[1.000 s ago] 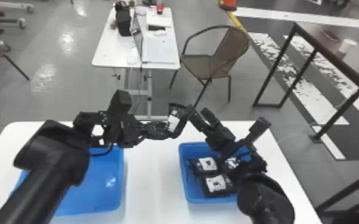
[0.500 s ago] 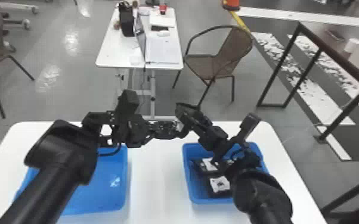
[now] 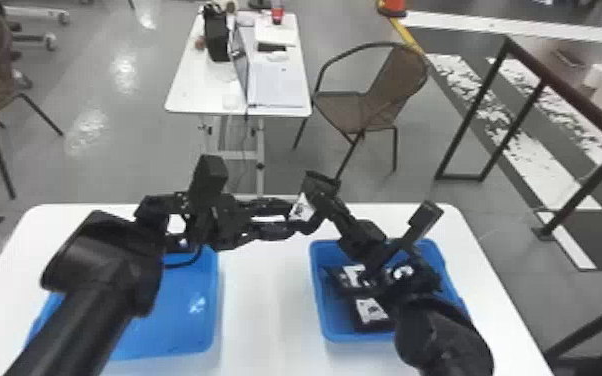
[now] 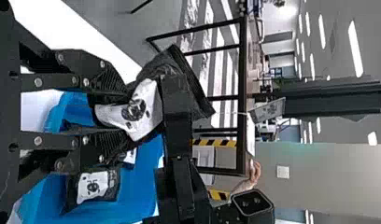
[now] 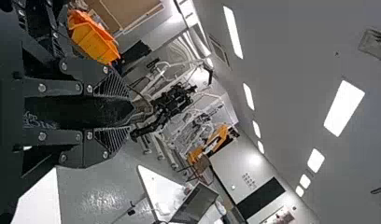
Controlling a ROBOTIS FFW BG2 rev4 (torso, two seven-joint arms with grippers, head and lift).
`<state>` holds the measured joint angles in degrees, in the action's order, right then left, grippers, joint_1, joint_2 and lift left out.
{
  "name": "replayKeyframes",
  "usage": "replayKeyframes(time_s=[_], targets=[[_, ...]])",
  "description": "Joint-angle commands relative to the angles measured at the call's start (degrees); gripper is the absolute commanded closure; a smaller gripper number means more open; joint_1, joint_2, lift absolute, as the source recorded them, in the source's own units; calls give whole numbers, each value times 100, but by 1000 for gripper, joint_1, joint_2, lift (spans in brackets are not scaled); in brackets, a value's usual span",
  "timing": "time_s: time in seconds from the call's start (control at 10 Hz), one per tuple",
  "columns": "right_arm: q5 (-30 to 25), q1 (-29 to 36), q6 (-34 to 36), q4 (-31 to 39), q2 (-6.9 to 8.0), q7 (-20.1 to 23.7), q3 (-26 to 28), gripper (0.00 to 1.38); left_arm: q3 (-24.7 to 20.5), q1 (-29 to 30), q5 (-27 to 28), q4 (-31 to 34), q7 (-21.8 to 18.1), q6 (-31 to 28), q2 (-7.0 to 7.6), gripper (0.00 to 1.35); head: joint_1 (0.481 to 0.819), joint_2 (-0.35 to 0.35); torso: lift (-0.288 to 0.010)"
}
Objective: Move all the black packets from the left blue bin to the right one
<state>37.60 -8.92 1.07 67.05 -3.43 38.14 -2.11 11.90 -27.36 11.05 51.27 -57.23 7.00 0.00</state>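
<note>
Between the two arms above the table, a black packet with a white label [image 3: 300,208] hangs. My left gripper [image 3: 289,218] is opening on it from the left, and my right gripper [image 3: 318,198] meets it from the right. In the left wrist view the packet [image 4: 141,109] is between the parting fingers of my left gripper [image 4: 116,116], the other gripper crossing its far side. Black packet film [image 5: 76,112] fills the space between the fingers of my right gripper [image 5: 131,114], pressed on both sides. Several packets [image 3: 371,311] lie in the right blue bin [image 3: 319,305], partly under the right arm.
The left blue bin [image 3: 214,305] sits under the left arm, its visible floor bare. Both bins stand on a white table [image 3: 270,320]. Beyond it are another table [image 3: 190,95] with a laptop and a wicker chair [image 3: 350,110].
My right gripper has moved left onto the packet and turned, and its fingers have come together on it. My left gripper has begun to let go of the packet, at nearly the same place.
</note>
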Motion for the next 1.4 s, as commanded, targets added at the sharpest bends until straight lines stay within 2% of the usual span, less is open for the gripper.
replayKeyframes(time_s=[0.0, 0.1, 0.2, 0.3, 0.4, 0.6, 0.7, 0.9, 1.0, 1.1, 1.2, 1.3], targets=[[143, 30, -72, -52, 0, 0, 141, 1200, -302, 126, 20, 129, 27, -23, -14, 470, 695, -145, 0], [107, 30, -72, -96, -9, 0, 387, 1200, -584, 310, 64, 384, 54, -120, -14, 325, 695, -143, 0], [116, 39, -72, -149, -79, 0, 633, 1200, -909, 557, 64, 718, 80, -261, 18, 236, 695, -144, 0], [116, 83, -72, -254, -193, 0, 818, 1200, -1269, 908, 64, 1228, 177, -472, 53, 62, 695, -149, 0], [143, 127, -72, -456, -325, 0, 967, 1199, -1656, 1312, 38, 1790, 274, -718, 62, -2, 695, -150, 0], [63, 153, -72, -957, -457, 0, 1292, 1177, -2368, 2016, -349, 2740, 318, -841, 88, -2, 695, -137, 0], [-7, 197, -72, -1151, -474, 0, 1495, 1176, -2623, 2367, -516, 3197, 502, -981, 88, -2, 695, -131, 0], [-7, 241, -72, -1634, -501, 0, 1758, 1139, -2965, 2701, -806, 3407, 660, -1034, 80, -2, 695, -112, 0], [-341, 180, -72, -1766, -527, -8, 1881, 769, -3097, 2807, -806, 3504, 713, -946, 44, -2, 695, -108, 0], [-772, 171, -72, -1669, -536, -8, 2101, 335, -3229, 2868, -824, 3539, 748, -823, -14, -2, 695, -105, 0], [-1044, 206, -107, -1511, -527, -35, 2277, 65, -3352, 2921, -824, 3539, 748, -665, -14, 128, 695, -103, 0], [-1422, 461, -221, -1010, -474, -202, 2444, 85, -3379, 2991, -868, 3539, 748, -560, -14, 262, 695, -104, 0]])
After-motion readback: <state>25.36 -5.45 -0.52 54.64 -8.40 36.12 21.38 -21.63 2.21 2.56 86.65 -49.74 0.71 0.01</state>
